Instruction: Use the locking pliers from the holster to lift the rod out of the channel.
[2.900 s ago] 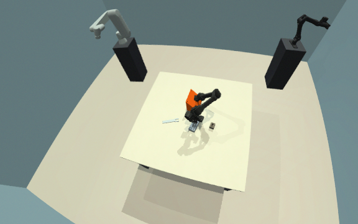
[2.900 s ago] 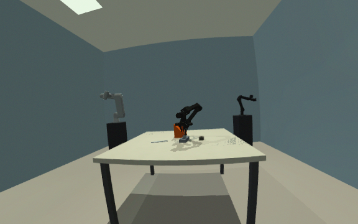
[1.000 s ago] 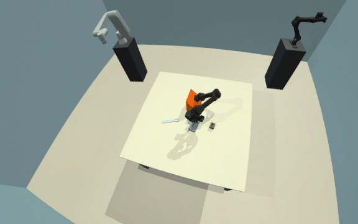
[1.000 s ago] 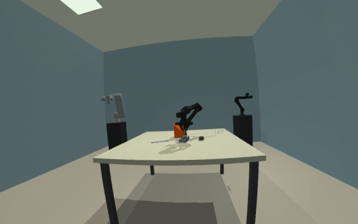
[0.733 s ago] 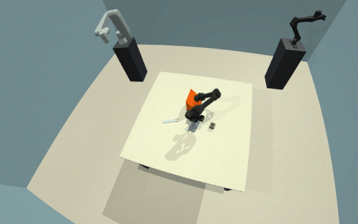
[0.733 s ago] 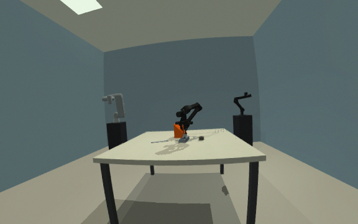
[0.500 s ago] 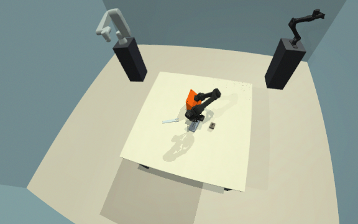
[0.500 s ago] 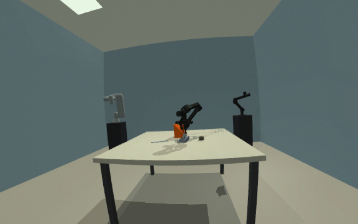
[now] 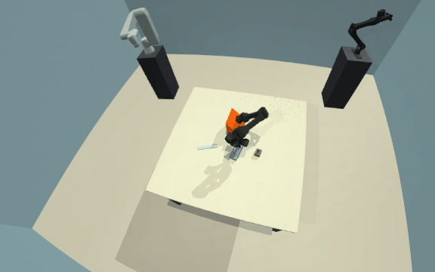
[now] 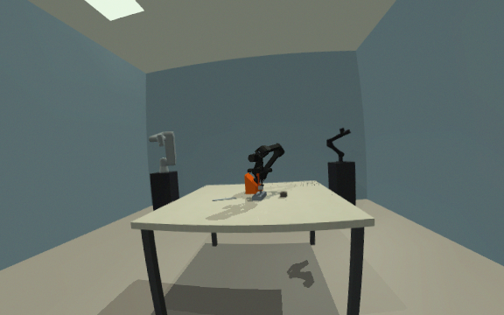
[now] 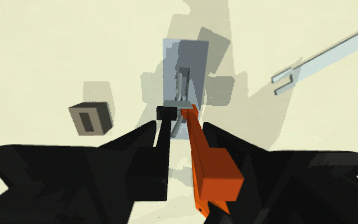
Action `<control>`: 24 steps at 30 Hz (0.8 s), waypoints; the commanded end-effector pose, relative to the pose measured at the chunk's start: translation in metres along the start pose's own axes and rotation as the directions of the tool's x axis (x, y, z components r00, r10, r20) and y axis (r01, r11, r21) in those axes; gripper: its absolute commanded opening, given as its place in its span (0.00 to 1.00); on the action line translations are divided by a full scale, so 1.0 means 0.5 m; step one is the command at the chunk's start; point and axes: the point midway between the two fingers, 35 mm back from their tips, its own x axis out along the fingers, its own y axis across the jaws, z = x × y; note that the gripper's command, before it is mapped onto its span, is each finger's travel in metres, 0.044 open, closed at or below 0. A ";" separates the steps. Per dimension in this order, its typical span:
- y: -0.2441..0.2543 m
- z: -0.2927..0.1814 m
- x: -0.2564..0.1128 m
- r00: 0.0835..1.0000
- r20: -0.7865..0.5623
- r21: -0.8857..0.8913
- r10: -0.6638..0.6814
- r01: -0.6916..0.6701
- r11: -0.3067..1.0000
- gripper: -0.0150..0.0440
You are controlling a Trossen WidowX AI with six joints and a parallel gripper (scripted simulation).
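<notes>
My gripper point(image 11: 179, 125) point(image 10: 261, 180) is shut on the locking pliers point(image 11: 196, 137), which have one black and one orange handle. The handles stand apart, and the grey pliers head points down at the grey channel block point(image 11: 193, 60) point(image 9: 235, 154) point(image 10: 258, 196). The head covers part of the block's slot in the wrist view. Thin grey bars show along the slot and below the head; which of them is the rod or a jaw, I cannot tell. Whether the jaws are inside the channel is hidden.
A small brown block point(image 11: 79, 119) point(image 9: 257, 153) point(image 10: 283, 193) with a dark opening stands beside the channel block. A flat, pale forked tool point(image 11: 336, 55) point(image 9: 205, 147) lies on the other side. A large orange wedge-shaped block point(image 9: 232, 121) point(image 10: 250, 184) stands behind, near the arm.
</notes>
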 end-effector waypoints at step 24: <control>0.002 0.031 -0.070 0.985 0.175 0.000 -0.002 0.002 1.000 0.42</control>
